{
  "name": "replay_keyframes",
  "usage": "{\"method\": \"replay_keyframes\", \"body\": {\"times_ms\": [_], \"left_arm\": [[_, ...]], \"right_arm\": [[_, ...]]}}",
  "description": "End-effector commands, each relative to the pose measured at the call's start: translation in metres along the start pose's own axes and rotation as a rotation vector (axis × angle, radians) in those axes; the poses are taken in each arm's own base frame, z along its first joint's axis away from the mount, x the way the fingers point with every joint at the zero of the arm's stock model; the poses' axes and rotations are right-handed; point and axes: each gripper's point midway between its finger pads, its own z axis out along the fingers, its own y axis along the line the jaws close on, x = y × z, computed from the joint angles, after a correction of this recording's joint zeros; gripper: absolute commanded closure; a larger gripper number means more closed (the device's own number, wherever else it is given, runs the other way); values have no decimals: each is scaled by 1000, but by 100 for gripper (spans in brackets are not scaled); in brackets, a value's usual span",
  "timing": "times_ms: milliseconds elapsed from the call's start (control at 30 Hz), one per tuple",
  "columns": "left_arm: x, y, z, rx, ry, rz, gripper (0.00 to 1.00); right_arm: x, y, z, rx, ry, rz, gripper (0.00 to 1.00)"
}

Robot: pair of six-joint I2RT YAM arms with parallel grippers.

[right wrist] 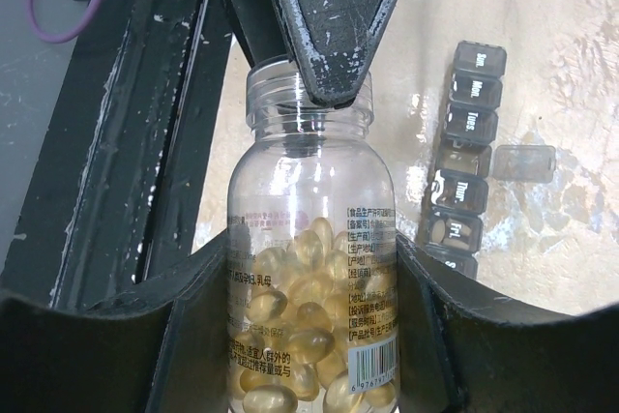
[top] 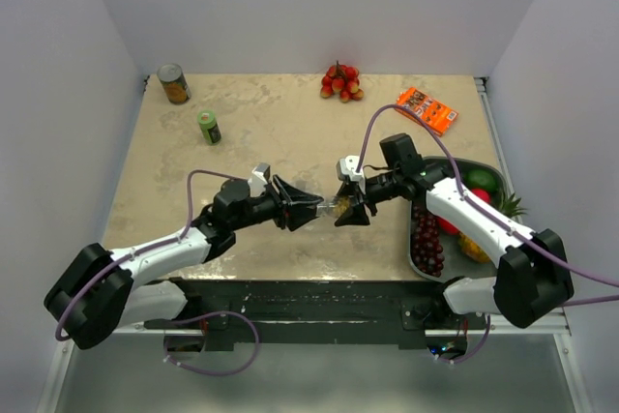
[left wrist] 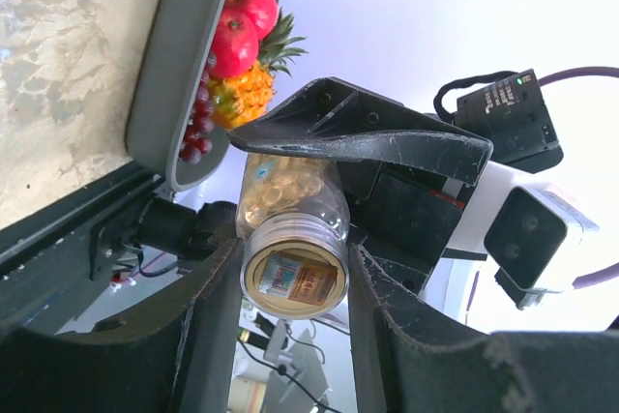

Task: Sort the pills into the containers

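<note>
**Slick bottle, squishy softgels**

Both arms hold the clear pill bottle (right wrist: 309,191). The right gripper (right wrist: 309,297) is clamped round its body and the left gripper (left wrist: 293,273) is pinched on its neck. It looks like light, stiff, slippery plastic, so I'd grip the body, not the threads. The softgels (right wrist: 290,331) inside probably dent easily. The grey organiser (right wrist: 467,157) lies on the table beside the bottle, with one lid open.
</note>
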Motion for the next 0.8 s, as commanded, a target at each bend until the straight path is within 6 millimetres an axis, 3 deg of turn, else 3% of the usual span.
{"method": "replay_keyframes", "body": {"times_ms": [0,67,200,267,400,600,767], "left_arm": [[31,-37,-9,122,159,32,100],[31,-33,-5,93,170,58,99],[29,-24,0,52,192,155,77],[29,-20,0,34,205,178,71],[27,-25,3,18,216,271,51],[23,-20,1,-10,229,329,29],[17,-15,-5,-31,217,404,19]], "right_arm": [[-9,-15,-6,69,-4,-87,100],[-9,-16,-6,70,-4,-90,100],[-9,-15,-6,69,-4,-88,100],[-9,-15,-6,69,-4,-88,100],[-9,-15,-6,67,-4,-86,100],[-10,-15,-6,63,-8,-86,100],[-9,-14,-6,62,-6,-82,100]]}}
